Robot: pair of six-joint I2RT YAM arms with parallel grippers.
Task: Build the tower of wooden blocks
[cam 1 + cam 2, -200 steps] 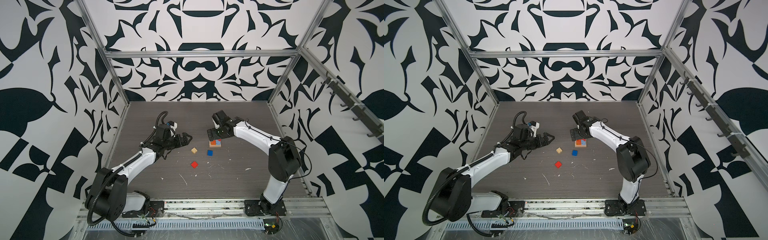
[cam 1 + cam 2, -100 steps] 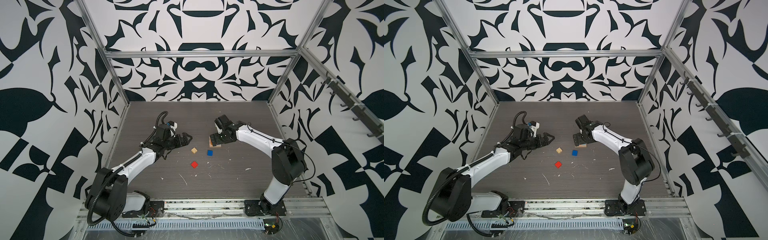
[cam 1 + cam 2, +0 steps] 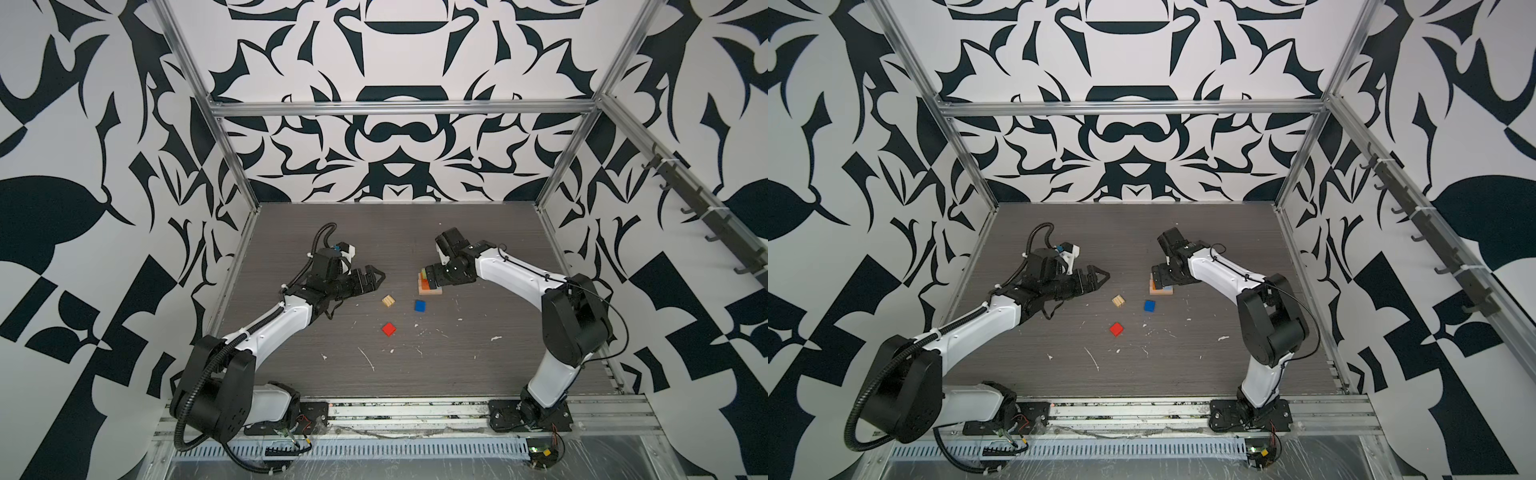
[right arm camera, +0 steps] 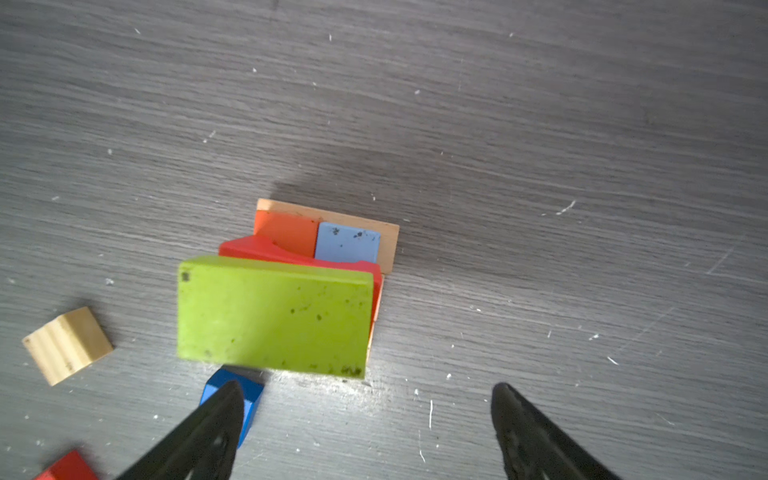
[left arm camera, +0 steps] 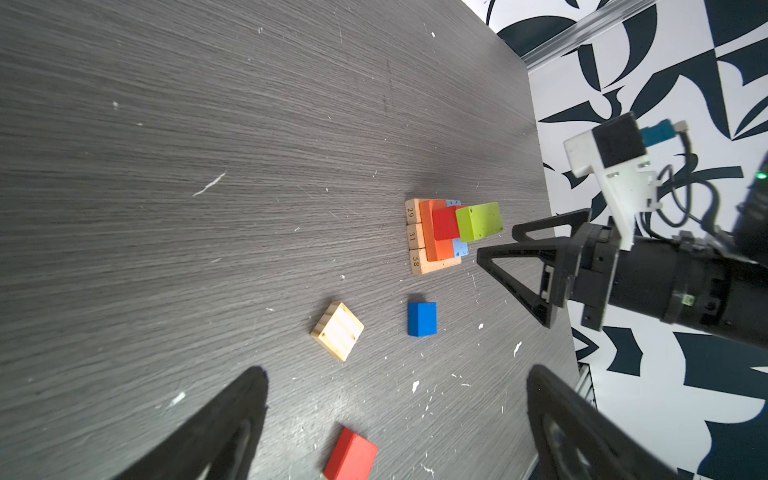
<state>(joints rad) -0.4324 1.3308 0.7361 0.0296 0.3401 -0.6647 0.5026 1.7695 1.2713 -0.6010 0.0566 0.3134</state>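
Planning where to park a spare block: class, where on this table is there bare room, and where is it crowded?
Bare: the wide strip from the tower to the back wall; also the band between the red cube and the front rail. Crowded: the middle, where tan cube, blue cube and tower cluster.

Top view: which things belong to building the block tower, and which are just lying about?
For the job:
- tower, lime green block on top
- loose tan cube
- loose dark blue cube
- loose red block

Just lying about:
- white scraps on the surface
- hook rack on the side wall
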